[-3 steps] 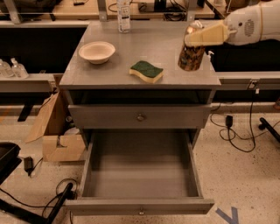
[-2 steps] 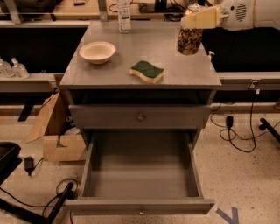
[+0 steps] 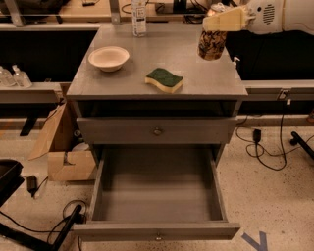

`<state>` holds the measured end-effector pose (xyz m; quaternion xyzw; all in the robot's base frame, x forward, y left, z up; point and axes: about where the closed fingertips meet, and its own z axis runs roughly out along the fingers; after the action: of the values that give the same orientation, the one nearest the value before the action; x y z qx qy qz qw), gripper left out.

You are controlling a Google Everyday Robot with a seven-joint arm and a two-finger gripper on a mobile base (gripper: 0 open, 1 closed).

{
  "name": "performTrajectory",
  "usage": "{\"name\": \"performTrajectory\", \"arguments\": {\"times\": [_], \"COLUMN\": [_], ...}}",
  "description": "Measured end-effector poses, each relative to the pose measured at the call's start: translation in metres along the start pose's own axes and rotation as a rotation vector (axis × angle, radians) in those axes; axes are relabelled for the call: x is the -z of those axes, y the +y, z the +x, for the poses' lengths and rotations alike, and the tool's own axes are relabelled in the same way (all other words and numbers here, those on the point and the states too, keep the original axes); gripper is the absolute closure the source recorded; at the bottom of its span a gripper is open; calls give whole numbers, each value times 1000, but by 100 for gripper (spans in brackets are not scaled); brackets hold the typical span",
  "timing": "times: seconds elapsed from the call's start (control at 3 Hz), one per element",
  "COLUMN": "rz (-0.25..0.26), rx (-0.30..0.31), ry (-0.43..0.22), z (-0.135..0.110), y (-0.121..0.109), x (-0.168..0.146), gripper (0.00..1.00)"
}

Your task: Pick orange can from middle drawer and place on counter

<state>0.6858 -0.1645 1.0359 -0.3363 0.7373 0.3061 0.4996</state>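
The gripper hangs over the right rear part of the tabletop, its jaws clamped on the top of the can. The can is upright and looks to be held a little above the surface, close to the right edge and not far from the rear corner. The white arm reaches in from the right, past that edge.

Forward and left of the can lies a sponge, green side up, near the front edge and apart from the can. Bare grey surface shows between the two, and also between the can and the front right corner. A bowl sits toward the left side, well apart from the can. A bottle stands at the rear edge, left of the can.

Below the tabletop, one drawer front with a knob is shut. Under it the drawer is pulled far out, its flat grey floor showing. A cardboard box leans on the floor left of the cabinet.
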Motion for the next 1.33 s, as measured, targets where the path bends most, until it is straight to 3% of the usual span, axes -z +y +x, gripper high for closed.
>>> {"name": "performTrajectory", "arguments": {"times": [0.33, 0.67, 1.0, 1.33], "rz": [71, 156, 252, 326], "rx": [-52, -118, -179, -202], "ry": [-8, -35, -43, -15], "z": [-10, -23, -25, -7], "y": [-32, -78, -126, -154], "x": [-18, -49, -102, -143], "gripper": [100, 100, 100, 100]}}
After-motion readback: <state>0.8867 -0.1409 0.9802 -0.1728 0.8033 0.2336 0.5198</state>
